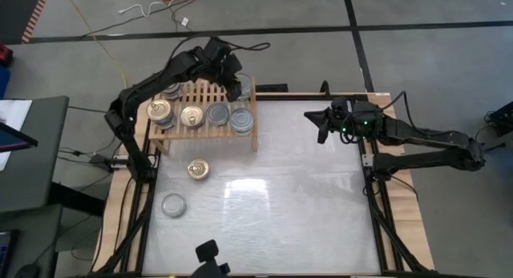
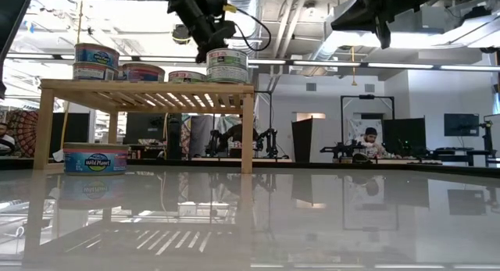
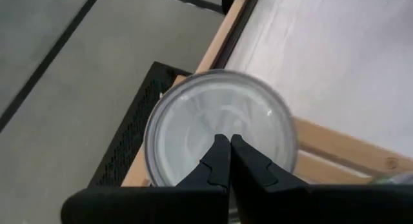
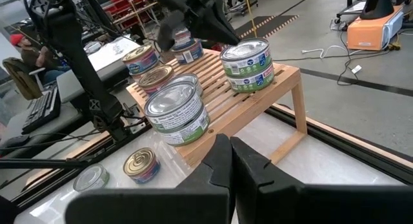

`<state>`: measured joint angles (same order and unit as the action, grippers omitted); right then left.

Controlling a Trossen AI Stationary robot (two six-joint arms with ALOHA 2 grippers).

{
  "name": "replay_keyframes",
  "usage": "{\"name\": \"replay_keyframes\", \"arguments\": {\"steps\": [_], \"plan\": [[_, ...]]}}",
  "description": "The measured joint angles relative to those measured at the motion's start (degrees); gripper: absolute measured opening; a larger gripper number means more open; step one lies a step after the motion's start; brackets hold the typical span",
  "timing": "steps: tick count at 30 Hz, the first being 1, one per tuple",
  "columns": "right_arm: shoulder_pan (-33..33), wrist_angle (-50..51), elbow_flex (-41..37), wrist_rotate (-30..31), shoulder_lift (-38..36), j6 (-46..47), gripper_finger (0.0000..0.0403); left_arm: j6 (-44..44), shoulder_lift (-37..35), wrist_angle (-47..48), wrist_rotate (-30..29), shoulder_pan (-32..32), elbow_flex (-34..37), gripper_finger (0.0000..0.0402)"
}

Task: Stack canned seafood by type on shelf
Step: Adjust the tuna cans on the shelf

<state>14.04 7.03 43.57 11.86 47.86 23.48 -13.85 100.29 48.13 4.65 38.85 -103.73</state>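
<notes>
The light-wood shelf stands at the table's far left and bears several cans in stacks: gold-topped ones toward its left, silver-topped ones toward its right. My left gripper, shut, slants down over a silver-topped stack at the shelf's far right corner. Two loose cans rest on the tabletop in front of the shelf, a gold-topped one and a silver-topped one. My right gripper hangs shut above the table's right part, holding nothing. My left gripper's shut fingertips stand over the silver lid of the top can at the shelf's far right corner, coming slanting down from the far side. I cannot tell whether they touch the lid. The stack stands upright on the slats.
The table's far edge with its wooden rim and a black bracket lies just behind the shelf. The white tabletop stretches to the right of and in front of the shelf. A black object sits at the near edge. People sit in the room beyond.
</notes>
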Motion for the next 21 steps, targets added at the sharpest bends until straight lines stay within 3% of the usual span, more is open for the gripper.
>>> {"name": "replay_keyframes", "arguments": {"steps": [9,15,21], "plan": [[0.0,0.3,0.0,0.0,0.0,-0.1,0.0024,2.1,-4.9,2.6,0.2,-3.9,-2.0,0.0],[0.0,0.3,0.0,0.0,0.0,-0.1,0.0024,3.0,-8.9,10.1,0.6,-8.9,-2.1,0.0],[0.0,0.3,0.0,0.0,0.2,-0.1,0.0024,3.8,-8.6,16.0,0.9,-14.6,-2.0,0.0]]}}
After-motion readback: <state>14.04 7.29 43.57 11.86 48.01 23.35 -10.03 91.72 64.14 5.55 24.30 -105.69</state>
